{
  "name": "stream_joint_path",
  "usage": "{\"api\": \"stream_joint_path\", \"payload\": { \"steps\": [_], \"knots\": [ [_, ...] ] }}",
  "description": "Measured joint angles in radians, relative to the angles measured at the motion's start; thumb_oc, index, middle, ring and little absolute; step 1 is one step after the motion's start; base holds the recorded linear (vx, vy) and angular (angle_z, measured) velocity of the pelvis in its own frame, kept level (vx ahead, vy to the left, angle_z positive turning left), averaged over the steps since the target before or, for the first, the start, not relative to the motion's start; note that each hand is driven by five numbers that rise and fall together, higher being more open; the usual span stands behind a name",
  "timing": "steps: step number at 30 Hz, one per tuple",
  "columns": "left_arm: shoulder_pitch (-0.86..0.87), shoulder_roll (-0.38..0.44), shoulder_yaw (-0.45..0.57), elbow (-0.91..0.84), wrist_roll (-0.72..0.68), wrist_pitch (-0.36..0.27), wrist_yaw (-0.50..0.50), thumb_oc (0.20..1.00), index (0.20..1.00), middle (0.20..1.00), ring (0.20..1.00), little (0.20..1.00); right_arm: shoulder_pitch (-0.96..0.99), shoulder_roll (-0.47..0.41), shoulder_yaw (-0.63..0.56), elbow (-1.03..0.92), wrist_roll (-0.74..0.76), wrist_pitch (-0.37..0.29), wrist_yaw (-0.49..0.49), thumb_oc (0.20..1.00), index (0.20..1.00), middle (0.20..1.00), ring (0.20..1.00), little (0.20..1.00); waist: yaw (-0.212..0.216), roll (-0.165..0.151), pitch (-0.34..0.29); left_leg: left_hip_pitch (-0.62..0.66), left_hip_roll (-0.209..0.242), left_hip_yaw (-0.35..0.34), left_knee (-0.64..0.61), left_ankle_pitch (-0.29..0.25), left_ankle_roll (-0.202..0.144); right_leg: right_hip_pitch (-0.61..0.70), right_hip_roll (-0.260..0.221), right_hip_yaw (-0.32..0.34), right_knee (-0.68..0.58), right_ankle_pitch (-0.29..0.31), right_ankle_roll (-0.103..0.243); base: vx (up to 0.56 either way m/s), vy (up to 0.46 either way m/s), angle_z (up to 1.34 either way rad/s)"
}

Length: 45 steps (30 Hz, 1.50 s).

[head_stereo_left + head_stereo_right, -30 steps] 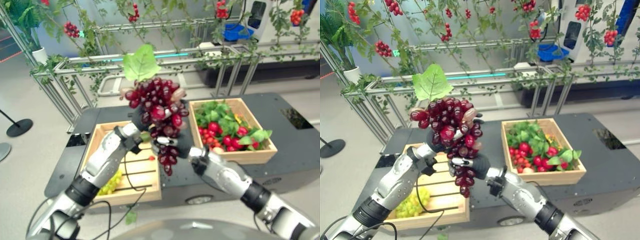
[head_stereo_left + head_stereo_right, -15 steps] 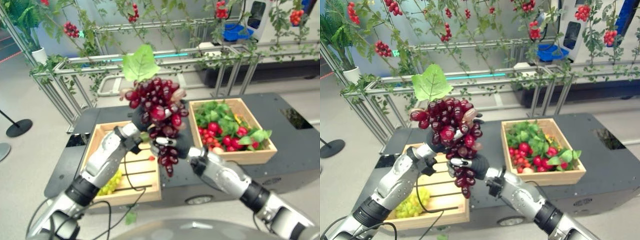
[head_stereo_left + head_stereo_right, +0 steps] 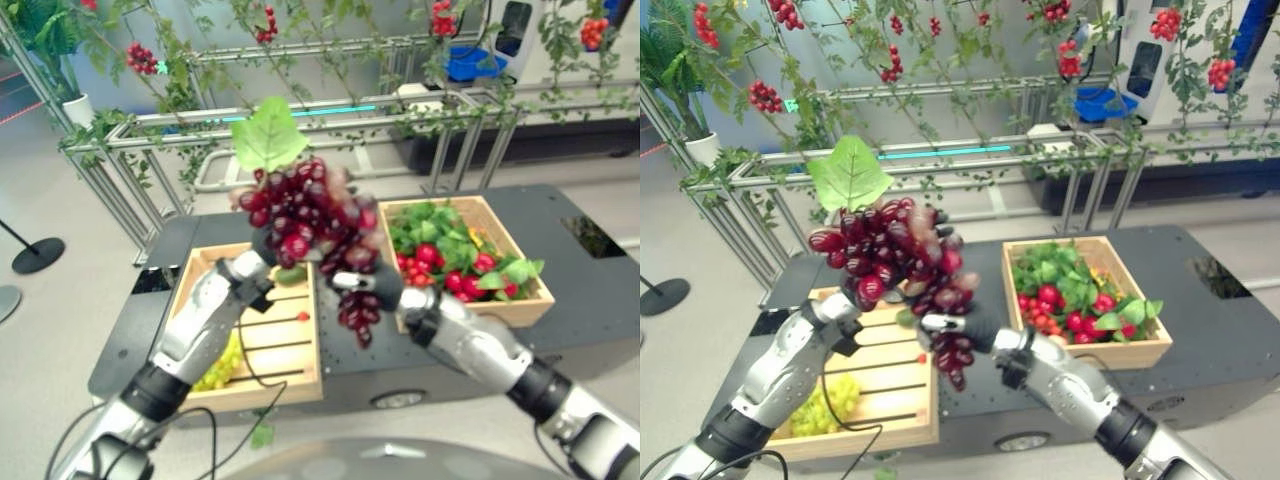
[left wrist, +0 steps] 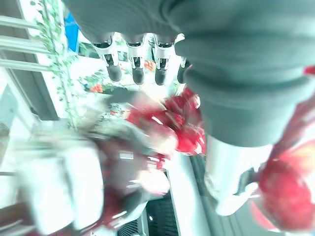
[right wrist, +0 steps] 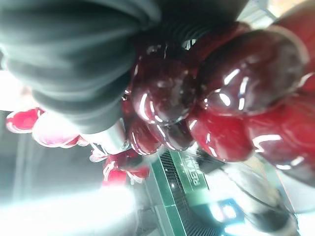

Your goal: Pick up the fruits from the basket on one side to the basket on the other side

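Observation:
A bunch of dark red grapes (image 3: 312, 222) with a green leaf (image 3: 268, 135) on top hangs in the air between the two baskets. My right hand (image 3: 383, 290) is shut on the bunch's lower part, its fingers curled in among the berries. My left hand (image 3: 262, 262) sits at the bunch's back left; in the left wrist view its fingers (image 4: 134, 69) stretch straight beside the grapes (image 4: 181, 129). The left wooden basket (image 3: 196, 266) holds green grapes (image 3: 222, 365). The right wooden basket (image 3: 502, 313) is full of red fruit and green leaves (image 3: 440, 262).
Both baskets stand on a dark table (image 3: 590, 300). A small red fruit (image 3: 303, 316) lies on the left basket's slats. A metal frame (image 3: 170, 120) with vines and red berries runs behind the table. A potted plant (image 3: 60, 60) stands at the far left.
The bunch has tilted: its leaf and top swung left while its lower part moved right with my right hand. My left hand's fingers have loosened from it.

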Motion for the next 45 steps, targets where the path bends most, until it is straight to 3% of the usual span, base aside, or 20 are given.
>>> {"api": "stream_joint_path", "payload": {
  "steps": [11, 14, 29, 36, 38, 39, 40, 41, 42, 43, 44, 45],
  "knots": [
    [0.096, 0.058, 0.178, -0.005, -0.042, -0.001, -0.023, 1.0, 1.0, 1.0, 1.0, 1.0, 0.15, -0.157, -0.261, -0.013, 0.0, -0.02, 0.022, 0.2, 0.2, 0.2, 0.2, 0.2, -0.002, -0.032, 0.02, -0.006, 0.0, -0.002, 0.0, -0.004, -0.002, -0.001, 0.002, -0.001, -0.006, 0.0, 0.0, 0.0, 0.0, 0.0],
    [0.167, 0.084, 0.257, -0.018, -0.063, -0.003, -0.028, 1.0, 1.0, 1.0, 1.0, 1.0, 0.238, -0.169, -0.395, -0.006, 0.001, -0.042, 0.016, 0.2, 0.2, 0.2, 0.2, 0.2, -0.003, -0.045, 0.031, -0.01, -0.001, -0.002, -0.001, -0.005, -0.001, -0.004, 0.001, -0.001, -0.006, 0.0, 0.0, 0.0, 0.0, 0.0],
    [0.284, 0.066, 0.396, -0.034, -0.089, -0.007, -0.021, 1.0, 1.0, 1.0, 1.0, 1.0, 0.413, -0.148, -0.67, 0.013, 0.0, -0.101, -0.02, 0.2, 0.2, 0.2, 0.2, 0.2, -0.013, -0.049, 0.044, -0.012, -0.006, 0.01, 0.0, -0.013, 0.004, -0.017, -0.001, 0.022, -0.006, 0.0, 0.001, 0.0, 0.019, -0.03],
    [0.269, 0.055, 0.414, -0.032, -0.088, -0.044, 0.013, 1.0, 1.0, 1.0, 1.0, 1.0, 0.445, -0.135, -0.765, 0.036, -0.013, -0.136, -0.064, 0.2, 0.2, 0.2, 0.2, 0.2, -0.066, -0.049, 0.055, -0.011, -0.016, 0.079, 0.005, -0.024, 0.015, -0.084, -0.002, 0.093, 0.067, -0.001, 0.012, -0.07, 0.091, -0.33],
    [0.247, 0.043, 0.422, -0.033, -0.087, -0.062, 0.03, 1.0, 1.0, 1.0, 1.0, 1.0, 0.433, -0.117, -0.771, 0.04, -0.021, -0.139, -0.077, 0.2, 0.2, 0.2, 0.2, 0.2, -0.071, -0.05, 0.074, -0.007, -0.003, 0.121, 0.003, -0.026, 0.023, -0.133, -0.003, 0.106, 0.132, -0.007, 0.041, -0.12, 0.063, -0.9],
    [0.231, 0.033, 0.438, -0.032, -0.085, -0.078, 0.047, 1.0, 1.0, 1.0, 1.0, 1.0, 0.4, -0.099, -0.769, 0.055, -0.031, -0.145, -0.084, 0.2, 0.2, 0.2, 0.2, 0.2, -0.064, -0.054, 0.109, 0.004, 0.005, 0.221, 0.007, -0.03, 0.025, -0.19, 0.006, 0.059, 0.178, 0.015, 0.109, -0.04, 0.092, -1.6],
    [0.226, 0.034, 0.45, -0.033, -0.084, -0.086, 0.056, 1.0, 1.0, 1.0, 1.0, 1.0, 0.385, -0.097, -0.768, 0.066, -0.033, -0.15, -0.086, 0.2, 0.2, 0.2, 0.2, 0.2, -0.05, -0.053, 0.118, 0.004, 0.019, 0.277, 0.006, -0.034, 0.029, -0.217, -0.014, -0.047, 0.199, -0.002, 0.183, 0.03, 0.047, -1.85],
    [0.217, 0.028, 0.471, -0.032, -0.076, -0.09, 0.074, 1.0, 1.0, 1.0, 1.0, 1.0, 0.362, -0.095, -0.763, 0.083, -0.035, -0.154, -0.094, 0.2, 0.2, 0.2, 0.2, 0.2, -0.048, -0.063, 0.132, 0.004, 0.023, 0.355, 0.011, -0.047, 0.04, -0.242, -0.072, -0.253, 0.27, -0.052, 0.13, 0.08, -0.011, -1.35],
    [0.216, 0.016, 0.479, -0.032, -0.068, -0.09, 0.084, 1.0, 1.0, 1.0, 1.0, 1.0, 0.355, -0.097, -0.763, 0.083, -0.038, -0.154, -0.1, 0.2, 0.2, 0.2, 0.2, 0.2, -0.049, -0.063, 0.131, 0.006, 0.028, 0.419, 0.012, -0.049, 0.036, -0.249, -0.12, -0.4, 0.333, -0.086, 0.1, 0.05, -0.089, -1.31],
    [0.21, 0.011, 0.482, -0.032, -0.066, -0.091, 0.094, 1.0, 1.0, 1.0, 1.0, 1.0, 0.356, -0.102, -0.769, 0.074, -0.039, -0.159, -0.103, 0.2, 0.2, 0.2, 0.2, 0.2, -0.054, -0.071, 0.13, 0.004, 0.028, 0.45, 0.027, -0.071, 0.022, -0.252, -0.164, -0.483, 0.384, -0.117, 0.067, 0.15, -0.159, -1.04],
    [0.201, -0.012, 0.484, -0.033, -0.066, -0.094, 0.102, 1.0, 1.0, 1.0, 1.0, 1.0, 0.365, -0.101, -0.771, 0.07, -0.039, -0.169, -0.104, 0.2, 0.2, 0.2, 0.2, 0.2, -0.055, -0.075, 0.128, 0.003, 0.026, 0.455, 0.047, -0.085, 0.015, -0.235, -0.18, -0.466, 0.377, -0.123, 0.064, 0.13, -0.131, -1.0],
    [0.187, -0.033, 0.481, -0.03, -0.065, -0.097, 0.106, 1.0, 1.0, 1.0, 1.0, 1.0, 0.383, -0.1, -0.771, 0.063, -0.039, -0.176, -0.104, 0.2, 0.2, 0.2, 0.2, 0.2, -0.083, -0.088, 0.123, 0.007, 0.021, 0.427, 0.061, -0.102, 0.008, -0.219, -0.163, -0.417, 0.344, -0.145, 0.064, 0.16, -0.121, -0.72]
  ]
}}
